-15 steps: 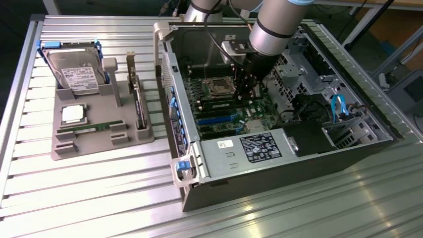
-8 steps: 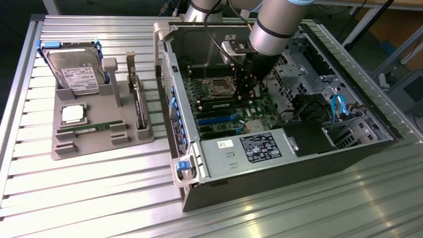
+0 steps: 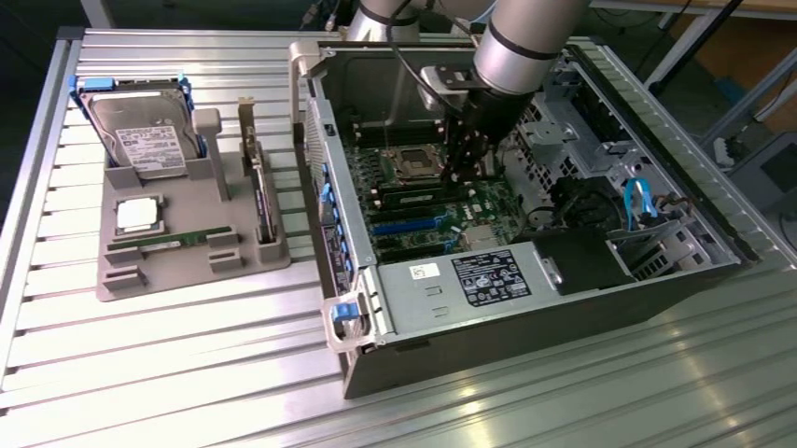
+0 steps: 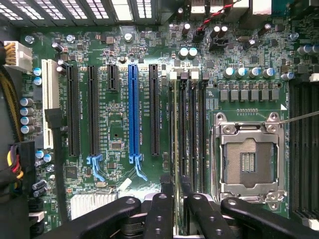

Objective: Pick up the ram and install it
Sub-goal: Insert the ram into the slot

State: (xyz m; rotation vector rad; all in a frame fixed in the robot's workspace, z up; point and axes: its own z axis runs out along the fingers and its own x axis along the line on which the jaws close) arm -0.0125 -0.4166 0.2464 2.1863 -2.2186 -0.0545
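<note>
the gripper (image 4: 175, 188) is clamped on the ram (image 4: 174, 129): the two inner fingers (image 4: 164, 201) press on the stick from either side, and it shows edge-on as a thin pale line running away from the fingertips. the stick lies along the row of dark memory slots (image 4: 192, 124), at the side of the row farthest from the cpu socket (image 4: 247, 162). whether it is seated in a slot or held just above one cannot be told.

on the other side of the ram stand the black expansion slots and one blue slot (image 4: 133, 109) on the green motherboard (image 4: 119, 134).

from the exterior view, the arm reaches down into the open computer case (image 3: 317, 140), with the gripper (image 3: 468, 168) just beside the socket (image 3: 412, 166), on the exterior view's right of it. a labelled power supply (image 3: 496, 277) sits at the near end of the case.

well apart, on the exterior view's left, a grey tray (image 3: 187, 275) rests on the slatted metal table (image 3: 187, 373). it carries a hard drive (image 3: 144, 135), a square processor chip (image 3: 137, 215), an upright expansion card (image 3: 261, 191), and a second green stick (image 3: 168, 241) lying flat.
</note>
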